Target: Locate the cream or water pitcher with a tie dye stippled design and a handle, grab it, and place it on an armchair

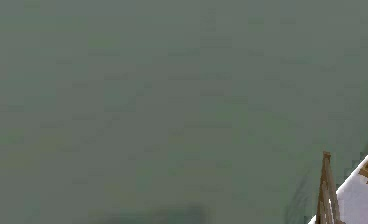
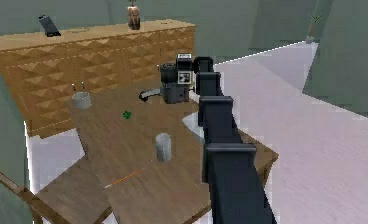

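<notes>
forward view: flat grey-green wall (image 1: pixel 142 100) looming | arm side view: dark square arm (image 2: pixel 227 150) reaching over wooden worktop (image 2: pixel 132 185), grey cylinder (image 2: pixel 164 146) standing | pincer (image 2: pixel 145 98): cannot tell whether holding anything

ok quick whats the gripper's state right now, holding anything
Gripper: cannot tell whether it holds anything; its far end shows against the wooden table.

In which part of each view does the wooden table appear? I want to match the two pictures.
Forward view: bottom right corner, a thin wooden piece, likely the table.
Arm side view: the table spans the lower left and middle, in front of the wooden drawers.
Shared landmark: the pale floor beside the table.
</notes>
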